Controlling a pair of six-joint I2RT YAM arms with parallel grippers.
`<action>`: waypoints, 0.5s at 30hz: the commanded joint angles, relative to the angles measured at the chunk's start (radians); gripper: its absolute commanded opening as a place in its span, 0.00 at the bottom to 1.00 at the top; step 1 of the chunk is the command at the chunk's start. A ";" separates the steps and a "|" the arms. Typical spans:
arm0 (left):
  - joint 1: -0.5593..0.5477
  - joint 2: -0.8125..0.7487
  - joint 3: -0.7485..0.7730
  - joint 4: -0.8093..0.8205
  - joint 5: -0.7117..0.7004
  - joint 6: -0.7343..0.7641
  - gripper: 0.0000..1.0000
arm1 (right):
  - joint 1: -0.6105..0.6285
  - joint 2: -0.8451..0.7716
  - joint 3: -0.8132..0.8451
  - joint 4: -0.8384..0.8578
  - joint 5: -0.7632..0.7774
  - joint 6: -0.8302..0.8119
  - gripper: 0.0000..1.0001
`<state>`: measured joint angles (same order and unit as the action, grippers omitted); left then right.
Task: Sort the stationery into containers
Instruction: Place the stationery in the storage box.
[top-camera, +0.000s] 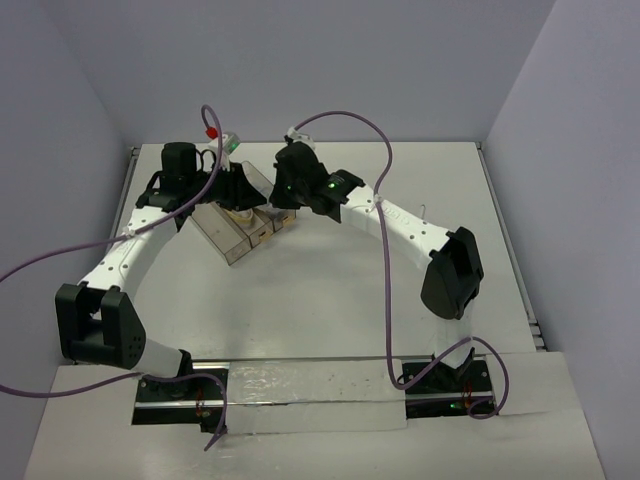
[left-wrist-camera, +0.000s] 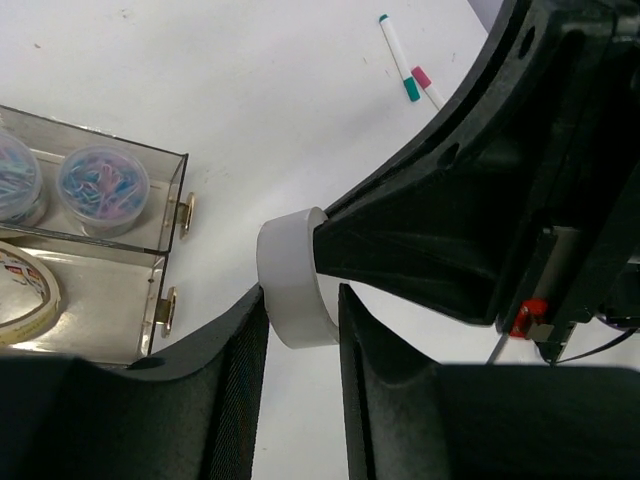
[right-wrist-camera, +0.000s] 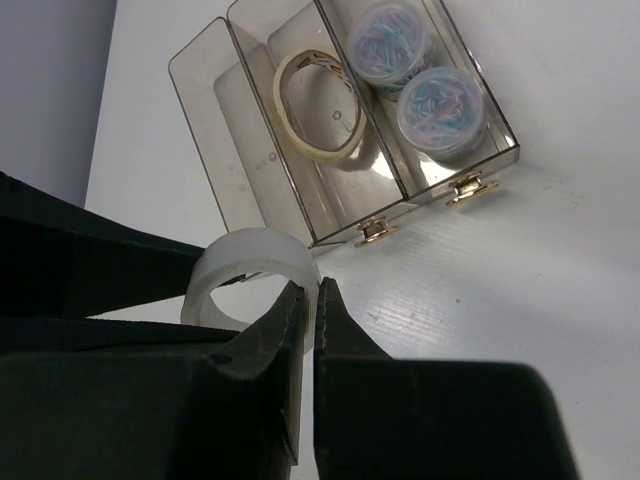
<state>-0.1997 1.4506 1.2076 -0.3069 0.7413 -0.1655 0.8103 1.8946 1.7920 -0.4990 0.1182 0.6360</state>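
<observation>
a white translucent tape roll (left-wrist-camera: 290, 268) is grasped across its width by the left claw (left-wrist-camera: 300, 305), while the right claw (right-wrist-camera: 312, 292) is clenched on the roll's wall, above the white table (left-wrist-camera: 250, 100).

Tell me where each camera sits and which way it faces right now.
Top external: above and behind the bases, looking down at the table; both arms show, reaching toward the bins.
Left wrist: on the left arm, facing the white tape roll pinched in the left gripper; the right arm looms opposite.
Right wrist: on the right arm, facing down past the right gripper, shut on the roll, to the bins.
Shared: both wrist views show the roll and clip tubs.
</observation>
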 joint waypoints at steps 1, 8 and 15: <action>-0.001 -0.010 -0.001 0.057 -0.002 -0.009 0.00 | -0.012 -0.044 0.012 0.060 -0.039 -0.018 0.44; 0.095 0.088 0.096 0.026 -0.203 0.065 0.00 | -0.071 -0.090 -0.057 0.032 -0.050 -0.034 0.80; 0.120 0.319 0.206 0.011 -0.387 0.155 0.00 | -0.136 -0.249 -0.281 0.098 -0.021 -0.035 0.80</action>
<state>-0.0786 1.6688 1.3350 -0.2932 0.4462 -0.0656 0.7068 1.7613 1.5810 -0.4617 0.0774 0.6090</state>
